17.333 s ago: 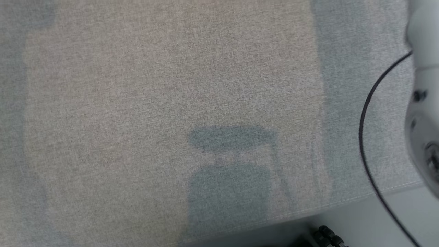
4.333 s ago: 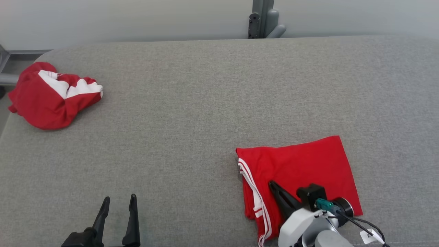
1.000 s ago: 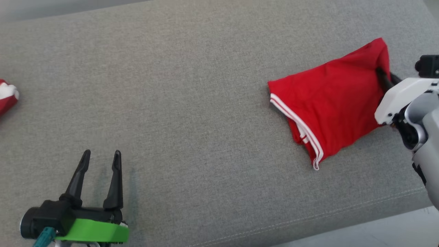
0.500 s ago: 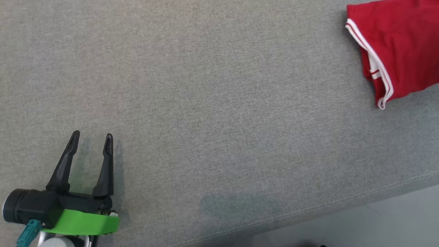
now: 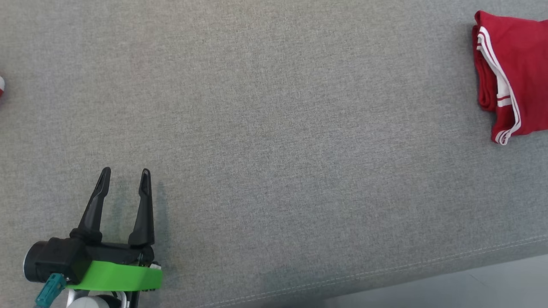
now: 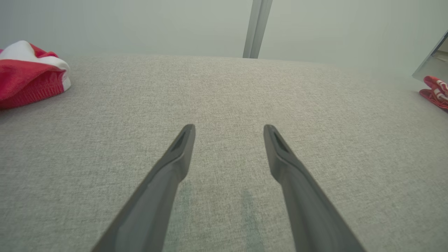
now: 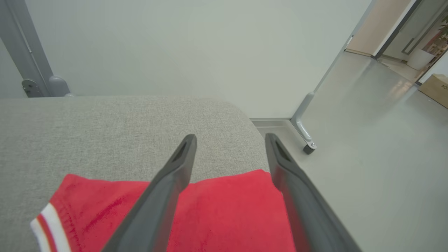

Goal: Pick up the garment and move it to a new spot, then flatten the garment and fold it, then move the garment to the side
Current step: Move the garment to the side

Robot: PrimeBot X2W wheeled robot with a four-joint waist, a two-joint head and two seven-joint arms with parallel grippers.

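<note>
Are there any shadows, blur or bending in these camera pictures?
Head view: soft, even light, only faint shadows beside the left gripper on the grey cushion. Left wrist view: the wide lens bows the cushion's far edge. Right wrist view: the right gripper looms oversized above the folded red garment.

Bare lab-like test room, grey cloth-covered table, plain partition wall, castor foot, smooth floor

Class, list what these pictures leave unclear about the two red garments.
- Head view: the right edge cuts off the folded red garment.
- Right wrist view: the right gripper and bottom edge hide part of it.
- Left wrist view: the left edge cuts off the crumpled red-and-white garment.
</note>
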